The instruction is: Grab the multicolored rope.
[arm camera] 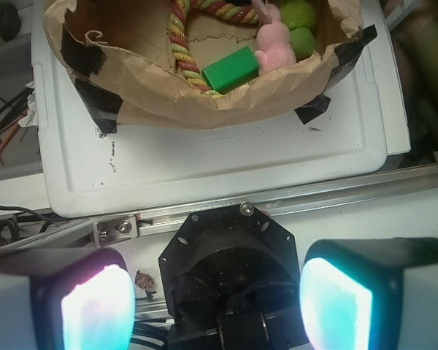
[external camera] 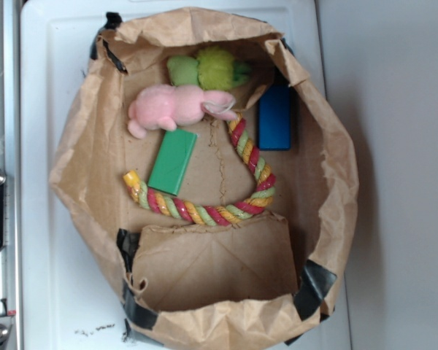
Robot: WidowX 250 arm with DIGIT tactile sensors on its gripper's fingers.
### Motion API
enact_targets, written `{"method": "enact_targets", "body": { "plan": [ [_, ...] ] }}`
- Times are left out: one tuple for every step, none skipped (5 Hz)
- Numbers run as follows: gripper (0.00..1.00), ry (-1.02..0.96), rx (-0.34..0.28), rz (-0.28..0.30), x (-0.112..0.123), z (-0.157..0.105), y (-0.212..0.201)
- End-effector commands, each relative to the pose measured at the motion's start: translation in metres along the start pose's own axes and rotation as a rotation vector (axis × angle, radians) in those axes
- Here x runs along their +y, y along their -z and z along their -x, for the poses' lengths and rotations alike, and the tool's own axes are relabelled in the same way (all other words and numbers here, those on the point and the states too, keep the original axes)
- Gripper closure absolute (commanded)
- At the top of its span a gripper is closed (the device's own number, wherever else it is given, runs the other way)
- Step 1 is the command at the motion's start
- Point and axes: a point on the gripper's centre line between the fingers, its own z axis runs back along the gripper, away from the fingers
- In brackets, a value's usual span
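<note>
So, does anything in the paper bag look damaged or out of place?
The paper bag itself looks worn: its rim is crumpled, torn in places, and patched with black tape at the corners. Inside, the multicolored rope, blocks and plush toys lie loosely but nothing looks spilled.

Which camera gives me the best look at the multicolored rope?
The exterior view: the multicolored rope shows whole there, curving from its yellow end beside the green block round toward the pink plush toy. The wrist view catches only part of it, cut off by the frame's top edge, beyond the open gripper.
</note>
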Motion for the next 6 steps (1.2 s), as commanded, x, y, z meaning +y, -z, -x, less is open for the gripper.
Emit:
{"method": "enact_targets", "body": {
  "plan": [
    [0.0,0.011,-0.022,-0.001,-0.001,-0.004,-0.006],
    [0.0,0.011,-0.022,-0.001,-0.001,-0.004,-0.006],
    [0.0,0.011,-0.022,-0.001,-0.001,-0.004,-0.006],
    [0.0,-0.024,-0.024,-0.006,-0.036,-0.033,-0.002],
    [0.0,-0.066,-0.034,-0.017,-0.063,-0.063,0.008],
    [0.0,-0.085,-0.063,-0.011,-0.079,-0.08,0.016]
  ]
}}
